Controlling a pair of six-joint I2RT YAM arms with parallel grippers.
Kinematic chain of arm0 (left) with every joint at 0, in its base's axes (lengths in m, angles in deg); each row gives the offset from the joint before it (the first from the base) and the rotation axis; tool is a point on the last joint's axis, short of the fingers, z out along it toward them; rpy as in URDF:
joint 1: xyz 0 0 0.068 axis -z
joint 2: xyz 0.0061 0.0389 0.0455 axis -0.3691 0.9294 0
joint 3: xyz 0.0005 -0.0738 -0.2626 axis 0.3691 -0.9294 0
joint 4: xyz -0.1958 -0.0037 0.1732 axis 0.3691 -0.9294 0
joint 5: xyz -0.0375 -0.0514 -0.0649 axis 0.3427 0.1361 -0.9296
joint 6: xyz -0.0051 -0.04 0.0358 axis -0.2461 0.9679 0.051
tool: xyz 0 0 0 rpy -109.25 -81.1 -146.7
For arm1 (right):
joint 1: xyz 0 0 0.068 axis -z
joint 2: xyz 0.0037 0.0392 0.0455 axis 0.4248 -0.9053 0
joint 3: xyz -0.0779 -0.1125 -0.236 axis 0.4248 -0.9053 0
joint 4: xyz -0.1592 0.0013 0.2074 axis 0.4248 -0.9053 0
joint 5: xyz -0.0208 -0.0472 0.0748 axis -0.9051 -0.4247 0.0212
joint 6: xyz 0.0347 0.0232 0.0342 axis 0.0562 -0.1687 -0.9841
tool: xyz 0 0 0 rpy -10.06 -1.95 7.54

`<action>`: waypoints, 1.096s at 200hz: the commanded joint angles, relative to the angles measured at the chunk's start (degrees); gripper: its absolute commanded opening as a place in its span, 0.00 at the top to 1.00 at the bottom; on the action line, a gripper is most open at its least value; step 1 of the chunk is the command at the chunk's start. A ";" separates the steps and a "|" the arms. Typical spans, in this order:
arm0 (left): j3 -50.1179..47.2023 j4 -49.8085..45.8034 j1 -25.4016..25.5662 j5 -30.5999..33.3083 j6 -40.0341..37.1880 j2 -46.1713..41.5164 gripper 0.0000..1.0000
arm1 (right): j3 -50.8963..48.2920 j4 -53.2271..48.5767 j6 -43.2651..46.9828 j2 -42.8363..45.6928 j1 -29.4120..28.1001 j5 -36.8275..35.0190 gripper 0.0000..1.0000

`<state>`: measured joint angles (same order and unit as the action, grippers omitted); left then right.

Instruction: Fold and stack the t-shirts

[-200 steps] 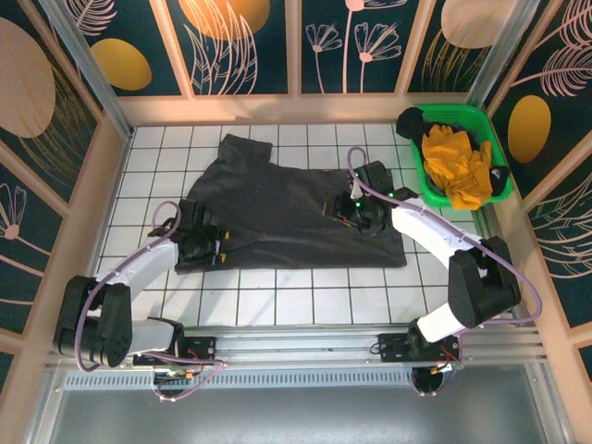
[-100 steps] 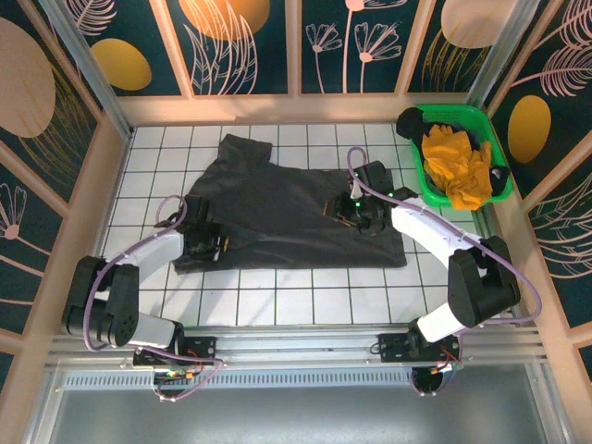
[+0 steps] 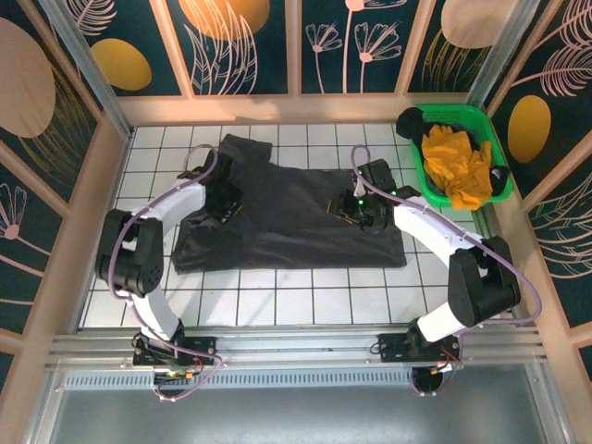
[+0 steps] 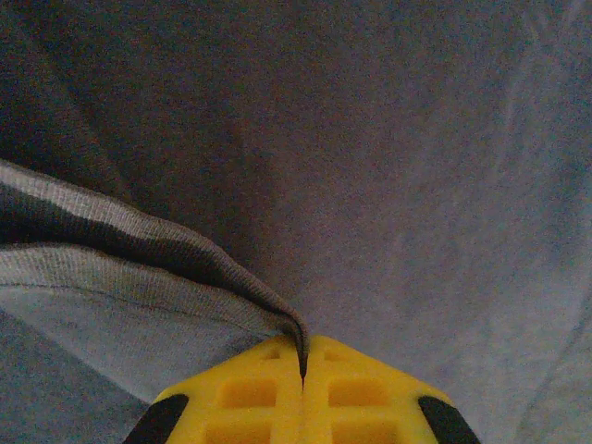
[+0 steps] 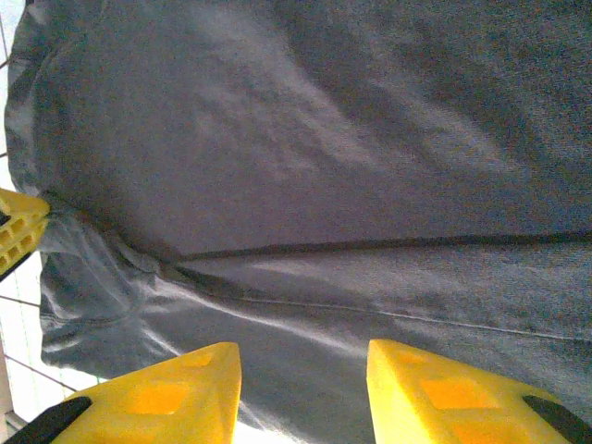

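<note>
The white tiled table [image 3: 305, 296] is carrying 1 dark charcoal t-shirt [image 3: 287, 227]. The t-shirt is lying spread flat beneath the left gripper [image 3: 227, 205] and the right gripper [image 3: 350, 215], spanning the gap between them. The green bin [image 3: 460, 112] is standing to the right of the right gripper and slightly beyond it, apart from the t-shirt. A yellow-orange cloth [image 3: 458, 166] is lying bunched inside the bin. The left gripper is pressing its 2 yellow fingers [image 4: 250, 393] together on a ribbed edge of the t-shirt, and the pinched fold is trailing away to its left. The right gripper is holding its 2 fingers [image 5: 435, 388] spread, with fabric and a seam line showing just ahead of them.
</note>
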<state>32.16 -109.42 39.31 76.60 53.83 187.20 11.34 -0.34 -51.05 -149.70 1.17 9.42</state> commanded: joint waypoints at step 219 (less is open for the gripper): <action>15.62 -11.39 7.32 7.07 -27.88 13.21 1.00 | 1.82 -1.16 -0.32 -3.53 0.45 1.30 0.61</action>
<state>46.70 -119.56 46.34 82.63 28.65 199.33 11.34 -0.69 -51.22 -152.59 1.21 9.68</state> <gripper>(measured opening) 0.047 0.395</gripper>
